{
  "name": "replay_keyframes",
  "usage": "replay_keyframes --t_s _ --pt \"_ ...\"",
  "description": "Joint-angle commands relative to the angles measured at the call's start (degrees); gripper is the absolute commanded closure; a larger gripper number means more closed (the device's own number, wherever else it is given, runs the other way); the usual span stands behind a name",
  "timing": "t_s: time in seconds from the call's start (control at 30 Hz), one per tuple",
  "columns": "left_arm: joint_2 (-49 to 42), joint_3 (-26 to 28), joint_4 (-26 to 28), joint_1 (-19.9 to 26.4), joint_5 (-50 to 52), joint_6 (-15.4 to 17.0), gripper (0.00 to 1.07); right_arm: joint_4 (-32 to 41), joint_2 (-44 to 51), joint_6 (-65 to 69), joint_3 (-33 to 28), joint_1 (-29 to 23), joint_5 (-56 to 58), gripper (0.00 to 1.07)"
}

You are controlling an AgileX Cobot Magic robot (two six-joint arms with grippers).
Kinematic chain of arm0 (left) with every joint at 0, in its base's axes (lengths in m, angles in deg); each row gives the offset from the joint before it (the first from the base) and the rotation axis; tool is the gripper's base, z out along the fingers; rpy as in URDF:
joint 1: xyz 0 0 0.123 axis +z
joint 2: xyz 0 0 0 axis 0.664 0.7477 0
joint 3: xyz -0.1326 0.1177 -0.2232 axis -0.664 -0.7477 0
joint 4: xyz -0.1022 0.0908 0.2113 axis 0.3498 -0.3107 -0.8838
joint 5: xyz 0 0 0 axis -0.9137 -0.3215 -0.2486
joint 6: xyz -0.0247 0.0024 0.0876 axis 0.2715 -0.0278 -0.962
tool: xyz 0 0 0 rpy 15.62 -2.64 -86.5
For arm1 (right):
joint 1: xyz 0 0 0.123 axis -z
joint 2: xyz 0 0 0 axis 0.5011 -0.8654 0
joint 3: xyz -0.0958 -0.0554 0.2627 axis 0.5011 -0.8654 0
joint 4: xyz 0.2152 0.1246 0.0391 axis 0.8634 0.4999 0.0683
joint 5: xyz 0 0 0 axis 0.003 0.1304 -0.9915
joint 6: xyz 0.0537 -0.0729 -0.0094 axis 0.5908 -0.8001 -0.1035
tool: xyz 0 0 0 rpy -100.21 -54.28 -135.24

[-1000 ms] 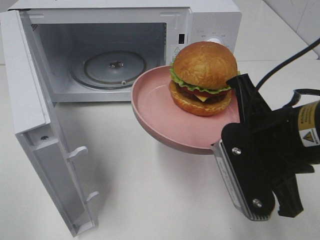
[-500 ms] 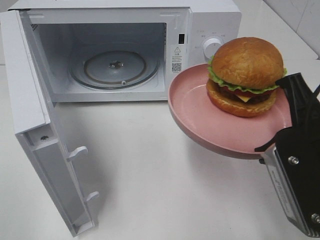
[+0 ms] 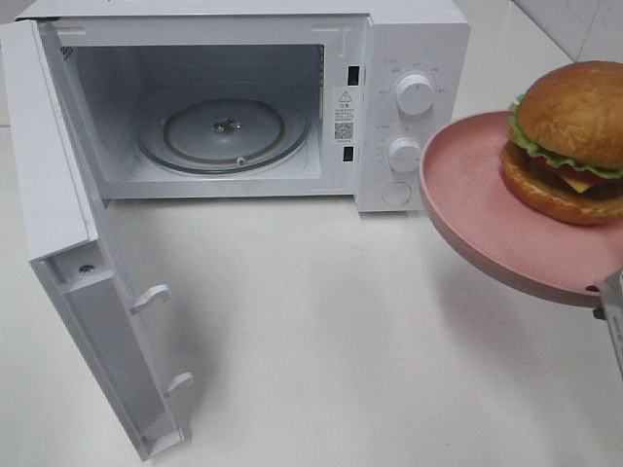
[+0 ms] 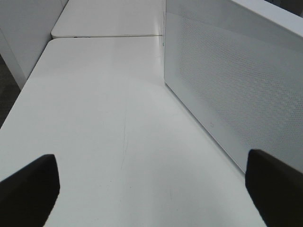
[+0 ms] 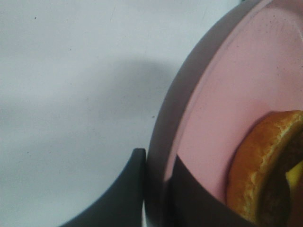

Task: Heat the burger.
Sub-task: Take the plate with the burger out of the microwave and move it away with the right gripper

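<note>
While clamped by the right gripper (image 5: 156,189), the smooth round pink plate (image 3: 477,214) carries the glossy burger (image 3: 569,141) — aloft.

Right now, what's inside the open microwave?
Inside the microwave only the round glass turntable shows, bare, with its centre hub. The burger is outside, on the pink plate held in the air by the right tool. The near inner wall is hidden.

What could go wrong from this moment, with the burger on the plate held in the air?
1. The right gripper pinches only the rim of the pink plate, so the loaded plate may tilt or slip out of the jaws.
2. The plate looks tilted, and the tall burger sits loose on it, so it could slide or topple.
3. The plate is beside the microwave front; it might hit the knobs on the way from the opening.
</note>
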Motion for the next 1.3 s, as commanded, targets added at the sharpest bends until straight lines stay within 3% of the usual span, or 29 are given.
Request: replay_keyframes --t_s 0.03,0.2,0.47,1.3 --pt "-1.1 -0.3 0.5 0.1 0.2 0.4 0.07 -3.2 1.2 1.5 -0.2 0.1 -0.3 1.07" --pt "-1.1 -0.3 0.5 0.1 0.2 0.4 0.07 -4.3 2.1 6.9 -2.1 0.1 4.4 1.07" --pt "-1.1 -0.3 0.5 0.1 0.2 0.4 0.07 -11.8 2.1 23.0 -2.6 0.1 12.4 1.07" --pt "-1.1 -0.3 0.5 0.1 0.2 0.4 0.07 -21.4 -1.4 54.0 -2.6 0.1 23.6 1.07"
